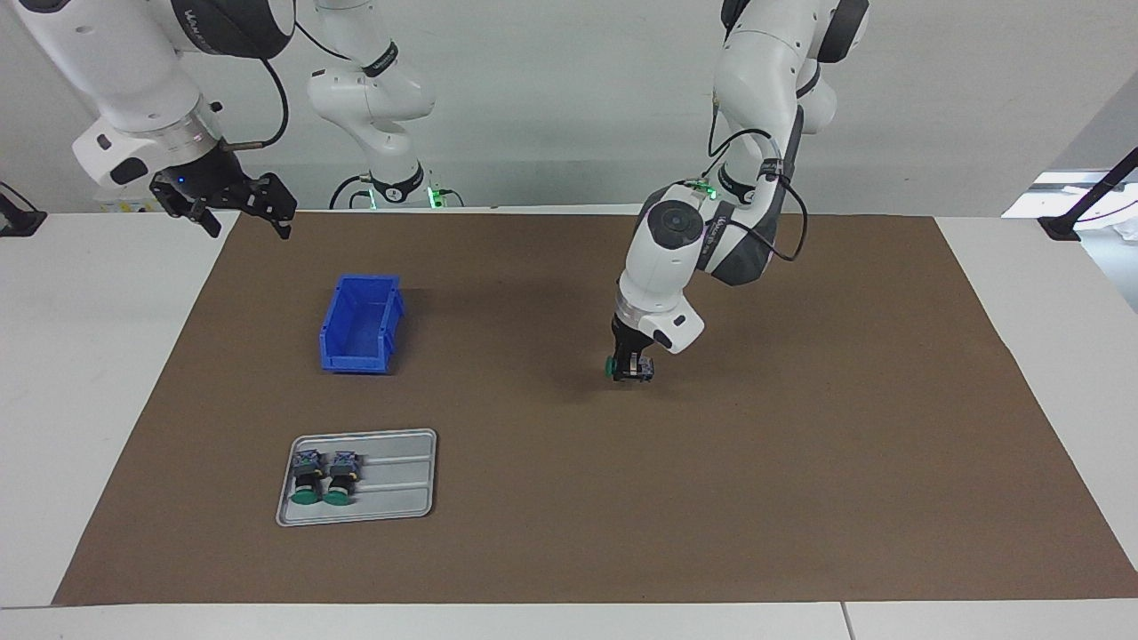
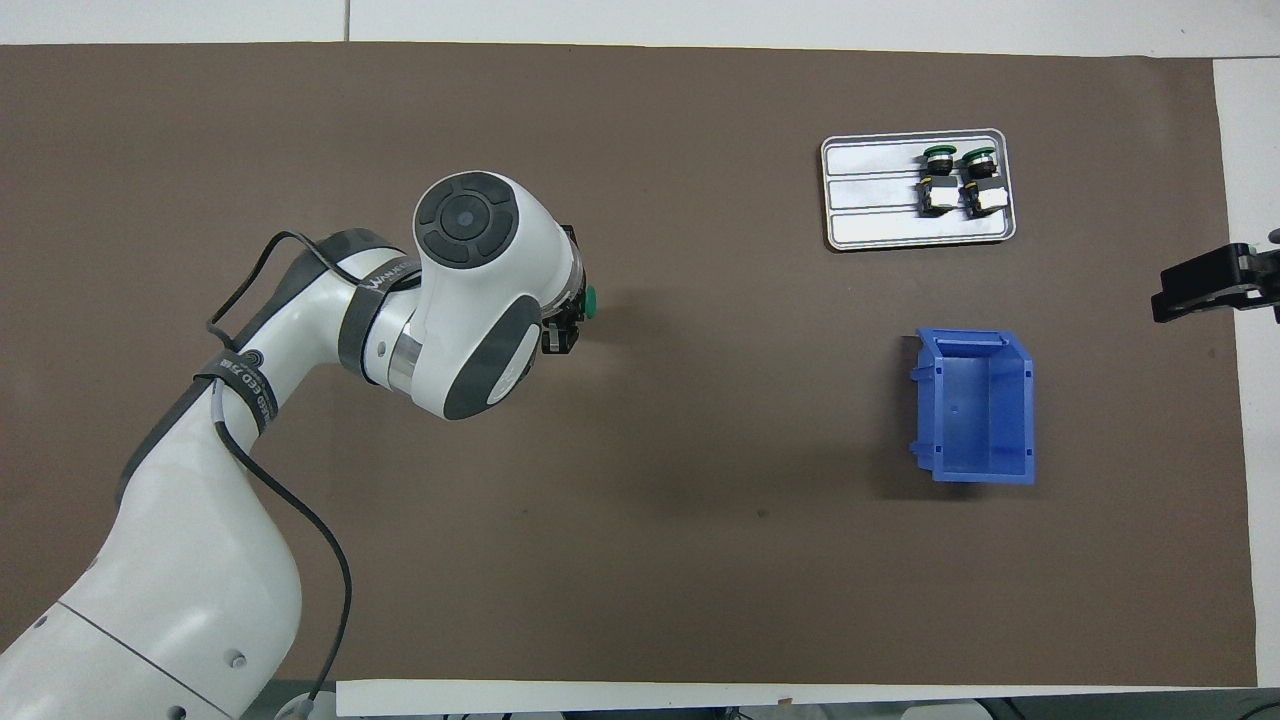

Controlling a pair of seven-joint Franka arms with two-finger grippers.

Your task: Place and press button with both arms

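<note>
A brown mat covers the white desk. Left tool grips a button at the mat's middle. Right tool, released, waits above the desk's edge.

Looked matt and papery across the brown sheet covering the smooth white bench. Showed dull silvery metal in the ribbed tray, glossy blue plastic in the bin, and shiny white shells on both arms.
</note>
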